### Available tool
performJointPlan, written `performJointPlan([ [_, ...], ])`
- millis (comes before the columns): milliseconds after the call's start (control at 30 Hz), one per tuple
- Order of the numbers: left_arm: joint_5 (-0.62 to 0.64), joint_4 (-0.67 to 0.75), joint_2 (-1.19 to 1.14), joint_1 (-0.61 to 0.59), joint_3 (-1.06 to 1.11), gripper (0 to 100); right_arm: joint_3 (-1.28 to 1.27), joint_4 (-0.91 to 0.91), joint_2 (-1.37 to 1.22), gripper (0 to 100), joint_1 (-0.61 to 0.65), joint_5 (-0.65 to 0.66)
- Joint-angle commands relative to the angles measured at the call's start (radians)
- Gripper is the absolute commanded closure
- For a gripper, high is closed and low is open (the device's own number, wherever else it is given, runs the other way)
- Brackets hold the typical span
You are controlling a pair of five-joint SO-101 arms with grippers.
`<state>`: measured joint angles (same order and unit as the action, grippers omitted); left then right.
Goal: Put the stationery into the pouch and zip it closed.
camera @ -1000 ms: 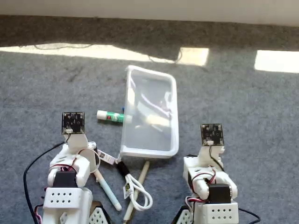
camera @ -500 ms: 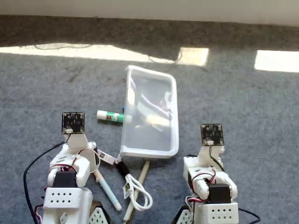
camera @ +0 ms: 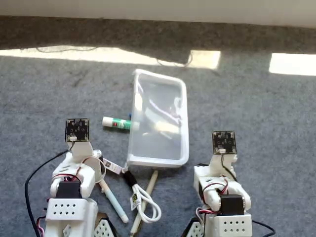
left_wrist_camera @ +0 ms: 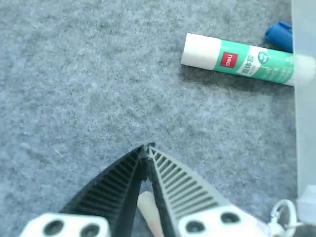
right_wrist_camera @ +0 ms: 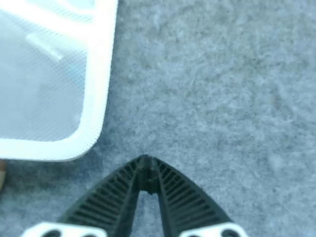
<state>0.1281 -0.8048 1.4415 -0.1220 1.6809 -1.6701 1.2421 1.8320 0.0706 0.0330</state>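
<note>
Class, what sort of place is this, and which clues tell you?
Probably an indoor work area: a grey carpet-like surface, sunlight patches, and a clear pouch with a glue stick laid out.

The left arm (camera: 74, 182) and right arm (camera: 222, 190): white shells, black servos, red and white wiring, a black cable at the left base. The left gripper (left_wrist_camera: 146, 148) and right gripper (right_wrist_camera: 147, 160): black ribbed jaws, white holed mounts behind.

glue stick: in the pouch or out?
Out. The glue stick lies flat on the carpet beside the pouch, with one end at the pouch's edge.
</note>
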Motion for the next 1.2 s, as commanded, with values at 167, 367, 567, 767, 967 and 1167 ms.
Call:
performJointPlan([
  [167, -0.003, -0.003, 0.013, 0.033, 0.022, 99, -0.150, 0.002, 0.005, 99.3, 0.007, 0.008],
  [367, -0.005, -0.005, 0.013, 0.088, 0.022, 98, -0.150, 0.002, 0.005, 99.3, 0.007, 0.005],
  [567, -0.002, -0.006, 0.013, 0.128, 0.022, 98, -0.150, 0.002, 0.005, 99.3, 0.002, 0.009],
  [767, -0.008, -0.005, 0.013, 0.134, -0.024, 98, -0.105, -0.027, 0.007, 99.3, -0.053, 0.009],
  [967, -0.008, -0.063, 0.015, -0.048, -0.157, 99, 0.090, -0.035, 0.007, 99.3, -0.133, 0.012],
  [1167, -0.226, -0.164, 0.013, -0.262, -0.226, 99, 0.229, -0.110, 0.005, 99.2, -0.097, 0.298],
])
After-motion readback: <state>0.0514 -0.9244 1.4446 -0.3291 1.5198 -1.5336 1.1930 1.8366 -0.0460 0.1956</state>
